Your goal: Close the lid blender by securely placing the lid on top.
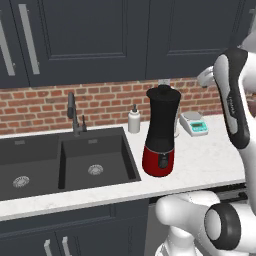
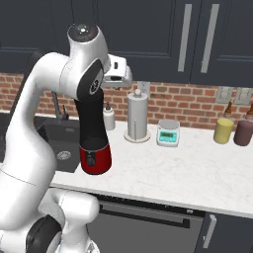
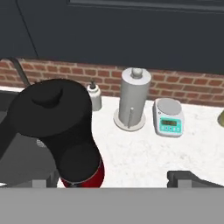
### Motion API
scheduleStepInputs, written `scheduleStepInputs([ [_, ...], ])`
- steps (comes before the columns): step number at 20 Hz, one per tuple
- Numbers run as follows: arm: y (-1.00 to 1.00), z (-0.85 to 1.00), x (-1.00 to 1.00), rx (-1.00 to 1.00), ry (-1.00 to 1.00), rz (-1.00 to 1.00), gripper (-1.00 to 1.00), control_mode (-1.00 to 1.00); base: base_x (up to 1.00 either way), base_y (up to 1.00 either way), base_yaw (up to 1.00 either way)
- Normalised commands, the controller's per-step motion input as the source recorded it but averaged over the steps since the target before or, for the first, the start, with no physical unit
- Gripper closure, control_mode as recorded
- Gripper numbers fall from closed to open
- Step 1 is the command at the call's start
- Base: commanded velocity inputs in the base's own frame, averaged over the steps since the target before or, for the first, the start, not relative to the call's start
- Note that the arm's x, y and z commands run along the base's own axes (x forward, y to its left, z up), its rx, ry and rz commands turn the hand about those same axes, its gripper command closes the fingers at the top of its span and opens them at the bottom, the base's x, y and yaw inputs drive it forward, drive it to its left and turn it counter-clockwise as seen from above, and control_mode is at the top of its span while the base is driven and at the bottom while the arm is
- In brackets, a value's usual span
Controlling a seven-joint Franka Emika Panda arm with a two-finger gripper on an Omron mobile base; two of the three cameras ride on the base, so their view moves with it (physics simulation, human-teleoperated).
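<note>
The lid sits on top of the blender, which stands on the counter beside the sink. My gripper hangs spread wide above it, holding nothing. Next I'd judge whether the lid sits flush and press it if not.

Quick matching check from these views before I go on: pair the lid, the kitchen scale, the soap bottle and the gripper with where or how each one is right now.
Things:
1. lid
2. kitchen scale
3. soap bottle
4. gripper

Places or states:
A. by the brick wall, between the sink and the blender
B. jaws open, holding nothing
C. sitting on top of the blender jar
D. on the counter beside the paper towel holder

Pairs: 1-C, 2-D, 3-A, 4-B
</note>
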Motion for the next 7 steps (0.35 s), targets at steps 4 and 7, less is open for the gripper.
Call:
scheduleStepInputs([
  [4,-0.68,0.00,-0.31,0.02,-0.07,-0.08,-1.00,-1.00,0.00,0.00,0.00],
  [7,-0.42,0.00,-0.12,0.02,-0.01,-0.01,-1.00,-1.00,0.00,0.00,0.00],
])
